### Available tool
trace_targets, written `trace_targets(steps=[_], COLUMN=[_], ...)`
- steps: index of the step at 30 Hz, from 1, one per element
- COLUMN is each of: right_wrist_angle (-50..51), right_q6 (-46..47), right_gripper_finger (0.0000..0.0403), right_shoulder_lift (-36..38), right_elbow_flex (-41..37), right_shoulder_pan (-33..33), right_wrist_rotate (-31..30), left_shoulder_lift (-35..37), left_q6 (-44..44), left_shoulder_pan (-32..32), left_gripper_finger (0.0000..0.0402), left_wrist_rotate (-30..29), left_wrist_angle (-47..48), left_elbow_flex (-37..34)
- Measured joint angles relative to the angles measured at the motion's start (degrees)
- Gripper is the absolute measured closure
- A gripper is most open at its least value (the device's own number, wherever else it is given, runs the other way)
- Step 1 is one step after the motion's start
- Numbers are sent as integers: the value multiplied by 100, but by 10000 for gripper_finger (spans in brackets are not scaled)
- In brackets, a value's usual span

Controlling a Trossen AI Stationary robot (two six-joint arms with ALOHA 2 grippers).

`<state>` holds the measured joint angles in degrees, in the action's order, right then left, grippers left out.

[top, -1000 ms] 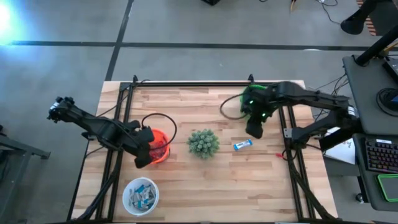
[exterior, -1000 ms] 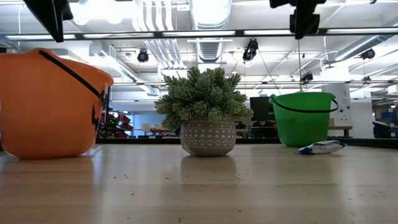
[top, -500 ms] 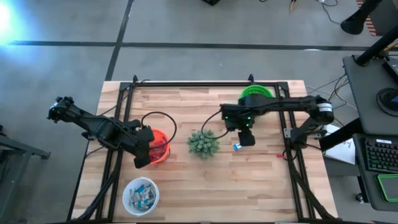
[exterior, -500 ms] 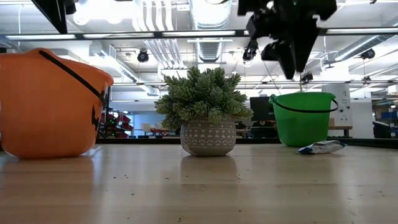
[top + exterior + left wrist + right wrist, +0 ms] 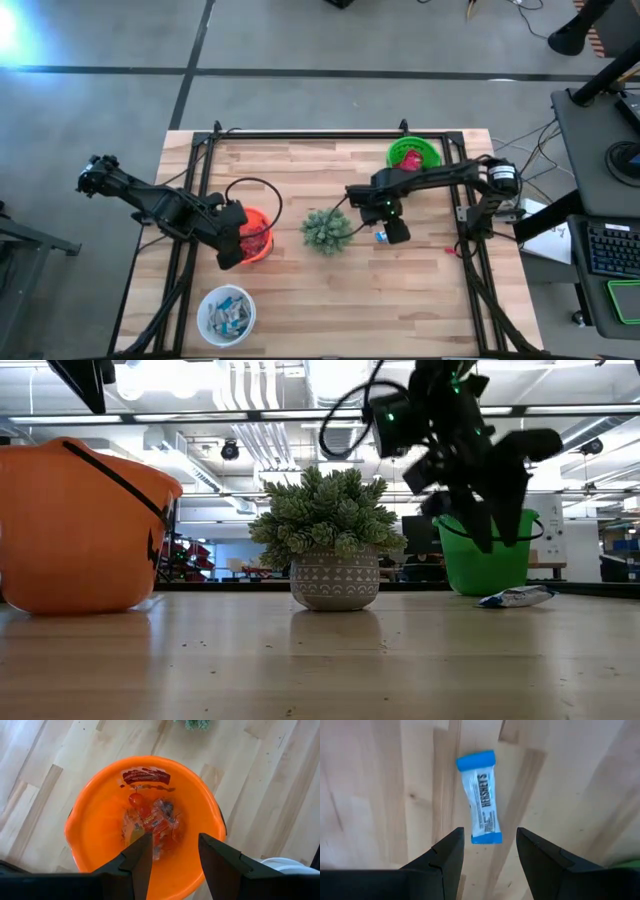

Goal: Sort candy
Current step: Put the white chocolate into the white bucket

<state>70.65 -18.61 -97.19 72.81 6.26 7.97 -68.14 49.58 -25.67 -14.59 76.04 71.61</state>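
Right claw (image 5: 487, 851) hangs spread over the blue-and-white bar (image 5: 481, 795); left claw (image 5: 174, 854), spread, above the orange bucket (image 5: 90, 810)

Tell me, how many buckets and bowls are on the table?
3: an orange bucket left of the potted plant, a green bucket at the far right, and a white bowl near the front left. None seems hidden.

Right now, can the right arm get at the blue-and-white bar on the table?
Probably yes. The right gripper hangs open directly over the blue-and-white bar, which lies flat on bare table, clear of the plant. Nothing sits between them.
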Motion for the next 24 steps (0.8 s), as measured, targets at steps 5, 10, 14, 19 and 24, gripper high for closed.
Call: trace_targets(steps=[5, 10, 14, 19, 24], right_wrist_angle=[-451, -934, -1024, -1347, -1753], right_q6=[108, 306, 368, 515, 753], right_gripper_finger=[232, 232, 232, 232, 237], right_shoulder_lift=[44, 115, 118, 118, 118], right_elbow_flex=[-564, -1034, -1192, -1356, -1543], right_shoulder_pan=[0, 0, 0, 0, 0], right_wrist_rotate=[3, 16, 78, 303, 260], left_shoulder_lift=[4, 4, 4, 4, 4], left_q6=[33, 49, 54, 70, 94], left_shoulder_pan=[2, -1, -1, -1, 0], left_gripper_finger=[261, 261, 261, 261, 261], left_wrist_rotate=[4, 12, 13, 14, 13], left_wrist_angle=[-3, -6, -7, -7, -12], left_elbow_flex=[-2, -4, -4, -7, -7])
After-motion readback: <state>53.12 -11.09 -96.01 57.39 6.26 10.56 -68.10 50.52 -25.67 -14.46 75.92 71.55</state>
